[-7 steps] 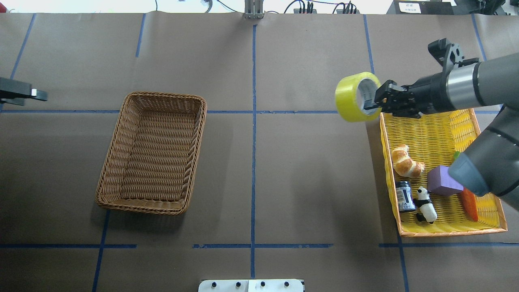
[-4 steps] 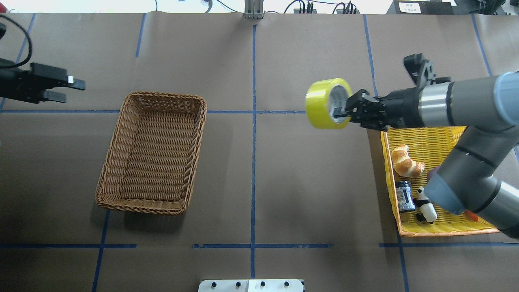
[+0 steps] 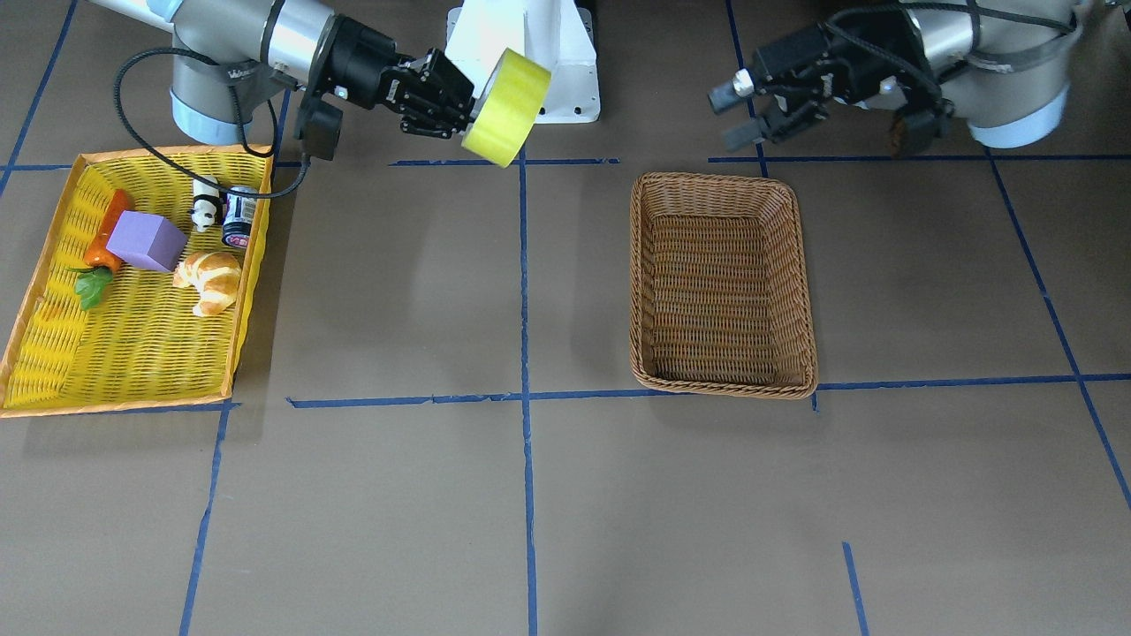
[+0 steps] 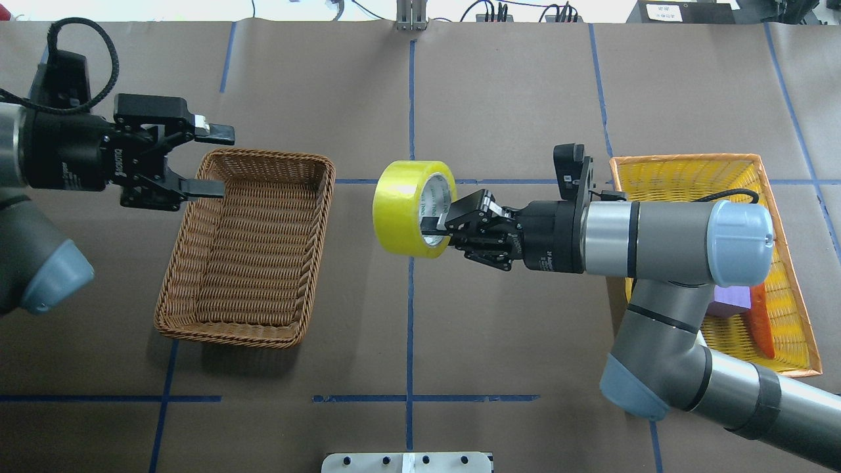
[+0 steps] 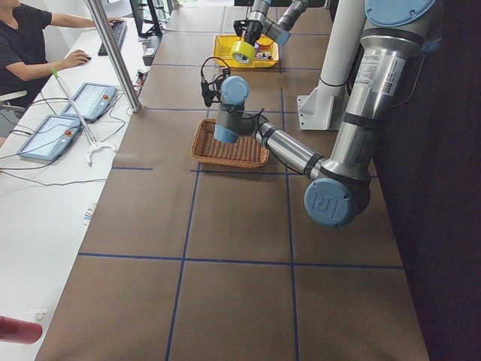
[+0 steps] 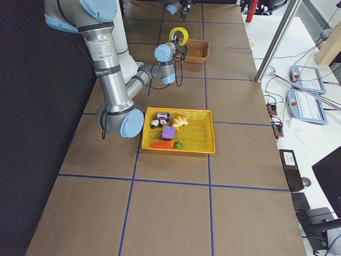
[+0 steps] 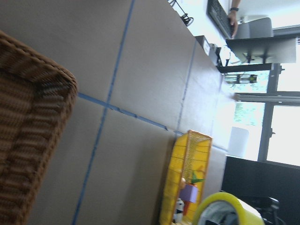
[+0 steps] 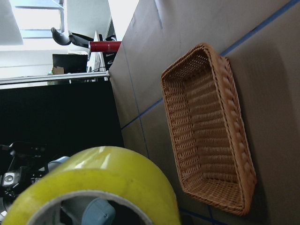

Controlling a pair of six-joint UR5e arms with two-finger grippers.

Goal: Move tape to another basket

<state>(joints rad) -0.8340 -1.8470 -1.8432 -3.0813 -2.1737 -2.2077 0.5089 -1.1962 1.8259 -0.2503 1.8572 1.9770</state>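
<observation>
**Tape in the air at mid-table, basket yet to reach**

I have the tape (image 4: 410, 209) clamped in the right gripper (image 4: 439, 223). It hangs above the table's centre line (image 4: 410, 341), well apart from the basket (image 4: 269, 155) and clear of the tray (image 4: 683, 159). The roll stands on edge with its open face turned back toward the wrist.

One finger sits inside the core, pressed against the roll's wall. The other I take to be on the outer face, though the roll hides it from above, so I can't confirm how deep the pinch goes. The tape juts out past the fingertips toward the basket, so most of its bulk is beyond the jaws rather than between them.

The left gripper (image 4: 215, 162) hovers over the basket's far left corner, jaws spread wide and holding nothing.

By my reading, this is the carry, or a hand-over about to be set up. To do it well I'd:

- Travel level and slowly, since a one-wall pinch on a slick roll could let it swing or slip.
- Stay high enough to clear the near rim.
- Keep the wrist angle as it is until the roll is over the basket floor, not the rim.
- If the left gripper is to take it, offer the free far wall of the roll, and let go only once that grip has closed.
</observation>
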